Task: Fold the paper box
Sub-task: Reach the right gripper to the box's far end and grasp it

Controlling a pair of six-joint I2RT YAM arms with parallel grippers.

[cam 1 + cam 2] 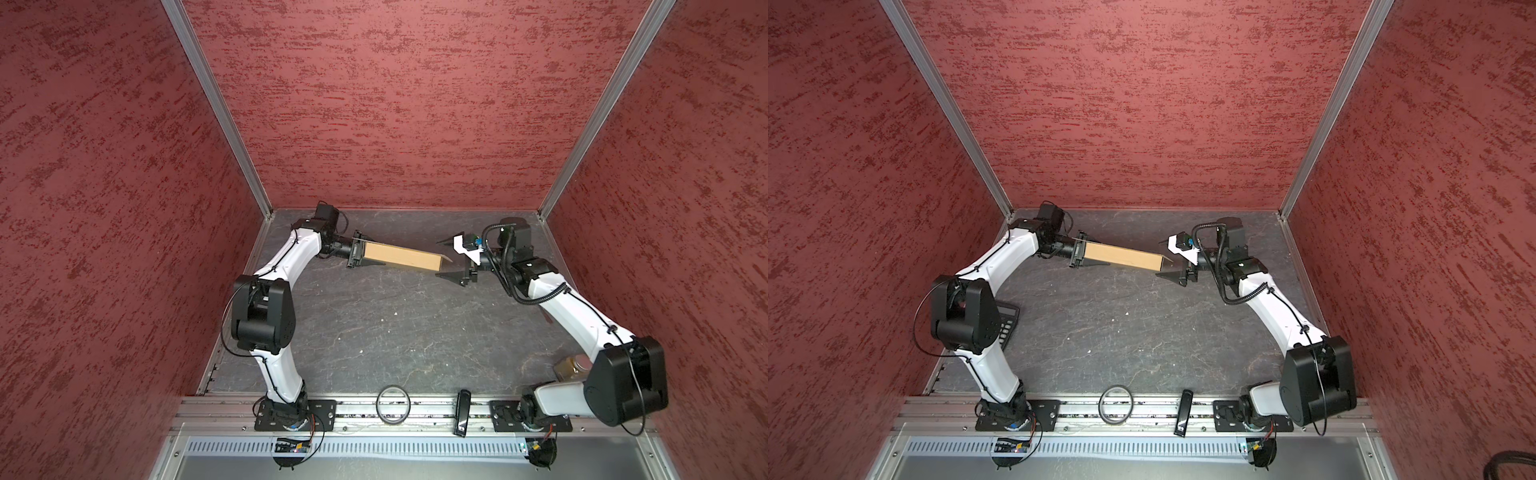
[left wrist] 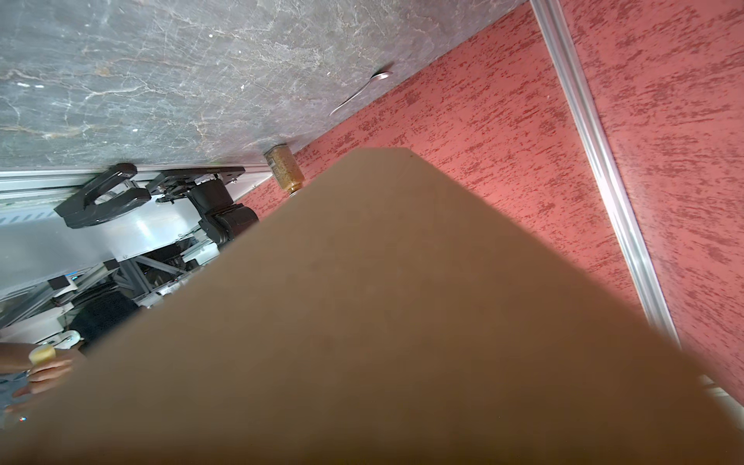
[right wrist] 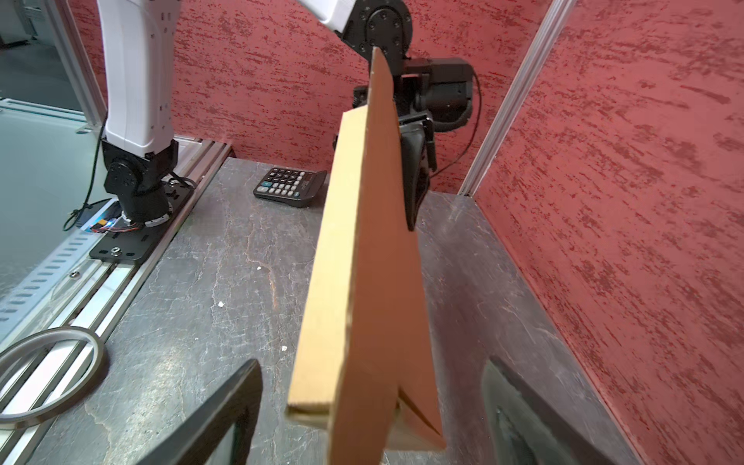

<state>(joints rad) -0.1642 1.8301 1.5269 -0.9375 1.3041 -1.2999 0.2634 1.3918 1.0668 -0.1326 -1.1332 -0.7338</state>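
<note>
The paper box (image 1: 401, 255) (image 1: 1121, 255) is off the table (image 1: 374, 332), a tan folded slab on edge in the air over the 12 o'clock part of the dark stone surface. In both top views its length runs from 9 o'clock to about 4 o'clock. A small flap sticks out at its 3 o'clock end. In the left wrist view its brown face (image 2: 362, 322) fills most of the picture.

At its 9 o'clock end the left gripper (image 1: 370, 251) (image 1: 1090, 251) is clenched on it, one black finger (image 3: 414, 173) pressed flat on the cardboard's side. At the 3 o'clock end the right gripper (image 1: 438, 258) (image 1: 1158, 258) is spread wide and released. Its two fingers straddle the tip of the box, and the right wrist view shows the cardboard (image 3: 362, 261) between them with a gap on each side, touching neither.

Farther out, a calculator (image 1: 1009, 320) (image 3: 290, 187) lies near the table's 9 o'clock edge under the left arm. A jar (image 1: 571, 365) stands at about 4 o'clock behind the right arm. A tape ring (image 1: 393, 404) and a black tool (image 1: 462, 411) rest on the rail at 6 o'clock.
</note>
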